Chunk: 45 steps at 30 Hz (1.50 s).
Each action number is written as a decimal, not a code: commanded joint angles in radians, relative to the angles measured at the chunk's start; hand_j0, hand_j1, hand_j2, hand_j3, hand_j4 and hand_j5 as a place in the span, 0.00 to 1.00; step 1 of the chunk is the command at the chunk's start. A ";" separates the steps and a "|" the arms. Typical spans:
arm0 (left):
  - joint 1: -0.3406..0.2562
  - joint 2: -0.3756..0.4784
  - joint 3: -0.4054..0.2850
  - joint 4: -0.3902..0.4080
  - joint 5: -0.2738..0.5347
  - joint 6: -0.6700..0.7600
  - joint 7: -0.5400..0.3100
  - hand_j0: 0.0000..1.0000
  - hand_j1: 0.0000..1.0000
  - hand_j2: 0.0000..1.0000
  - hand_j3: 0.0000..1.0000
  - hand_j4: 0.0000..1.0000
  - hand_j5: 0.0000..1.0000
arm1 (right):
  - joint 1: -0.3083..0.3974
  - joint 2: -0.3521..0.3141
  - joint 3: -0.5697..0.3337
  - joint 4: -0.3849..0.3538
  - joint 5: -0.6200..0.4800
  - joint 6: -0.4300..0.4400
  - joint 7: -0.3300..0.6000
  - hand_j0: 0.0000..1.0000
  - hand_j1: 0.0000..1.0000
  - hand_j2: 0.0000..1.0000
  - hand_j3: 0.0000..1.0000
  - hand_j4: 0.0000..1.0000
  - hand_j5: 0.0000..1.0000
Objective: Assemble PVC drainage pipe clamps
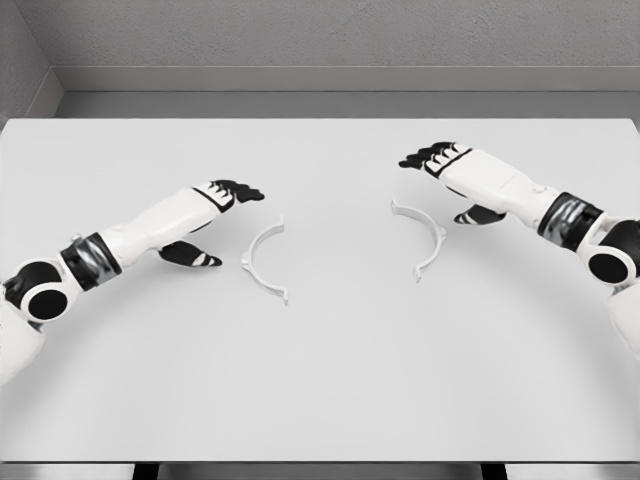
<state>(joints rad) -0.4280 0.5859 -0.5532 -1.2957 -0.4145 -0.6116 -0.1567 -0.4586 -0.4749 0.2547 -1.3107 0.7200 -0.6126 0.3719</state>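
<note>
Left hand [215, 215] hovers over the white table [320, 400] with fingers spread and thumb apart, holding nothing, just to the left of the left clamp half [263, 262] and not touching it. Right hand [455, 175] is likewise open and empty, just right of the right clamp half [425, 235]. The two white half-rings lie flat near the table's middle, apart, their open sides facing each other.

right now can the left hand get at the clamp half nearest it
Probably yes. The left hand hovers open just left of that clamp half, with only bare table between them. The other half lies apart, near the right hand.
</note>
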 commanded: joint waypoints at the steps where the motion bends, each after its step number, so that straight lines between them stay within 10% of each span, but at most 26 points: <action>1: 0.000 -0.015 -0.001 -0.001 -0.017 0.001 0.000 1.00 1.00 1.00 1.00 1.00 1.00 | -0.002 0.016 0.003 0.047 -0.004 0.002 0.001 1.00 1.00 1.00 1.00 1.00 1.00; 33: 0.003 -0.169 -0.036 -0.002 -0.086 0.001 0.000 1.00 1.00 1.00 1.00 1.00 1.00 | -0.005 0.019 0.021 0.074 0.001 0.002 0.002 1.00 1.00 1.00 1.00 1.00 1.00; 45: -0.011 -0.107 -0.020 0.004 -0.066 0.001 0.006 1.00 1.00 1.00 1.00 1.00 1.00 | -0.003 0.038 0.035 0.067 0.002 0.002 0.004 1.00 1.00 1.00 1.00 1.00 1.00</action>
<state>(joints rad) -0.4403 0.4688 -0.5763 -1.2935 -0.4888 -0.6115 -0.1524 -0.4617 -0.4384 0.2880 -1.2423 0.7288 -0.6127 0.3761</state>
